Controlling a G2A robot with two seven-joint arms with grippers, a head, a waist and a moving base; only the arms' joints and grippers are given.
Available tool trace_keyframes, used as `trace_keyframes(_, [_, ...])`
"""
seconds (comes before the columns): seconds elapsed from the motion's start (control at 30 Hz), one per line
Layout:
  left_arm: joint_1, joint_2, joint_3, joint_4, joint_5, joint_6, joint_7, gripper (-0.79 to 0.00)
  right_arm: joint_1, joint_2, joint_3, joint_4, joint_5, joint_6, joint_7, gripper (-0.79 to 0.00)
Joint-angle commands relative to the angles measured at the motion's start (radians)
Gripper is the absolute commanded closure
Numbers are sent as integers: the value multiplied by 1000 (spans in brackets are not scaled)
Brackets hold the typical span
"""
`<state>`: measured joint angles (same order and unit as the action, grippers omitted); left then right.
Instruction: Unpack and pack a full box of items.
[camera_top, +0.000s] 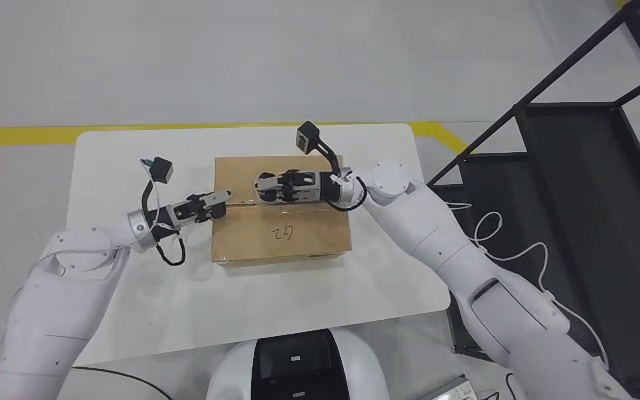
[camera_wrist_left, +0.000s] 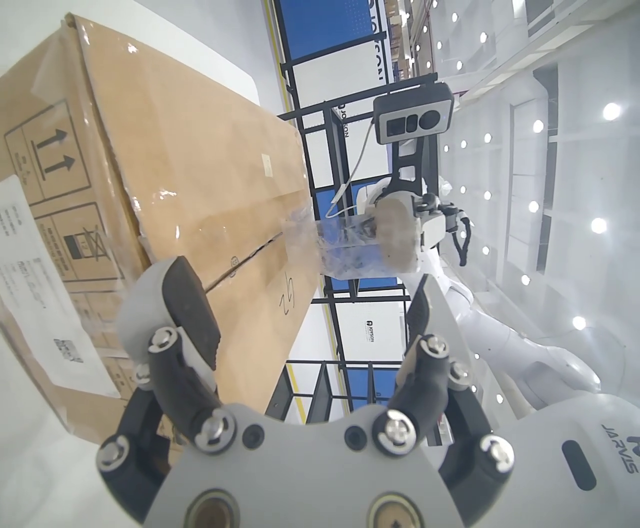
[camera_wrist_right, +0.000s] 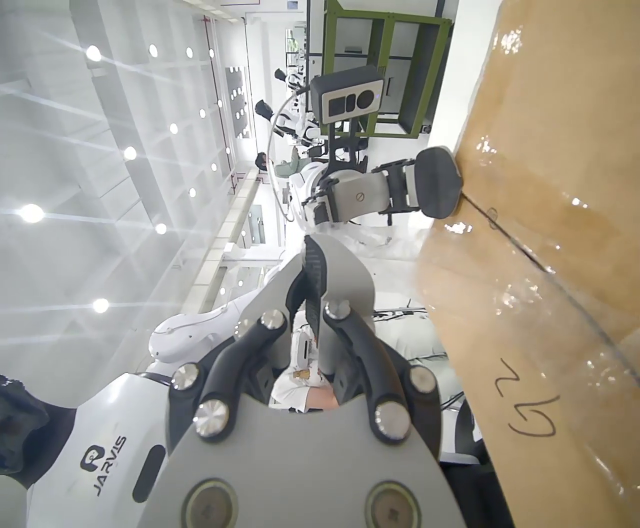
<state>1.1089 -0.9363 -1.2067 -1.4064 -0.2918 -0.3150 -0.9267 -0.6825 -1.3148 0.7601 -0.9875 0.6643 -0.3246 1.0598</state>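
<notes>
One brown cardboard box (camera_top: 310, 240) lies at the middle of a single white table (camera_top: 120, 170), a flat rectangular carton with its long axis running across the table from the robot's left to its right. Its top flaps are closed along one straight seam (camera_wrist_right: 525, 255) that follows that long axis. The board is matte and creased, glossy where clear tape covers it, with one handwritten mark (camera_top: 284, 232) on the top and one white paper label (camera_wrist_left: 30, 280) on a side panel. Two grippers work at the box's left half. The left gripper (camera_top: 218, 199) sits at the short left end with its two fingers spread wide, one dark rubber pad (camera_wrist_right: 437, 182) touching the top edge where the seam ends. The right gripper (camera_top: 262, 187) hovers above the top near the seam, its fingers pressed together on one strip of crinkled clear tape (camera_wrist_left: 340, 245). The strip stretches from the seam up to that gripper, lifted off the cardboard along the seam's line.
</notes>
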Motion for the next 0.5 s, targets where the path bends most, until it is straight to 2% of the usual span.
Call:
trace_keyframes(0.0, [3,0,-2,-4,1,1,-1,-785,2,-5,-7,4,-11,-4,-1,0])
trace_keyframes(0.33, [21,1,-18,-20,0,-2,-13,-785,16,-35,-30,63,-57,-27,-44,0])
trace_keyframes(0.47, [29,4,-37,-15,-4,-3,-23,-785,7,-41,-14,46,-11,-64,5,0])
